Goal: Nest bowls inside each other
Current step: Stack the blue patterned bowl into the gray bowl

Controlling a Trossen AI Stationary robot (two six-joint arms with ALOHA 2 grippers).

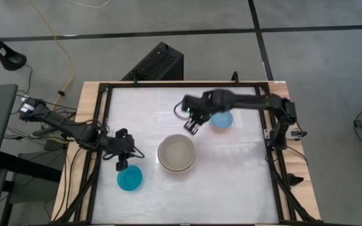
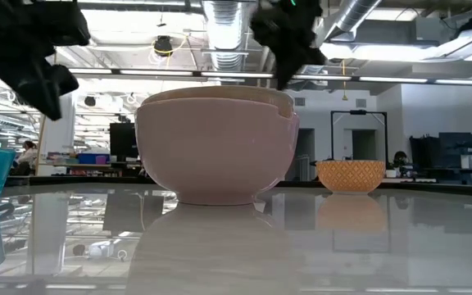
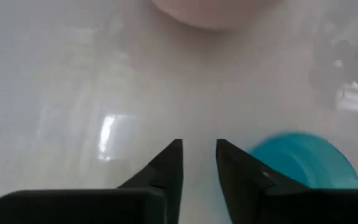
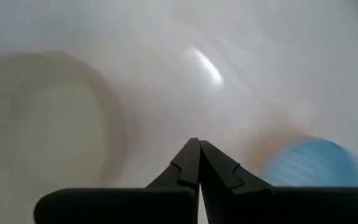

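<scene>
A stack of nested bowls (image 1: pixel 176 154) stands on its base at the table's middle, salmon-pink outside (image 2: pixel 215 147) and cream inside (image 4: pixel 48 118). A teal bowl (image 1: pixel 129 178) rests on the table at the near left. My left gripper (image 1: pixel 120 164) hovers open over its far rim; in the left wrist view the teal bowl (image 3: pixel 303 165) lies beside the fingers, not between them. A light-blue bowl (image 1: pixel 221 119), orange on its outer wall (image 2: pixel 351 174), sits toward the far right. My right gripper (image 1: pixel 191 129) hangs shut in the air between this bowl and the stack, holding nothing.
A black frame (image 1: pixel 99 125) runs around the white tabletop. A black box (image 1: pixel 156 63) stands on the floor beyond the far edge, and cables lie left of the table. Bare tabletop stretches along the near right (image 1: pixel 237 188).
</scene>
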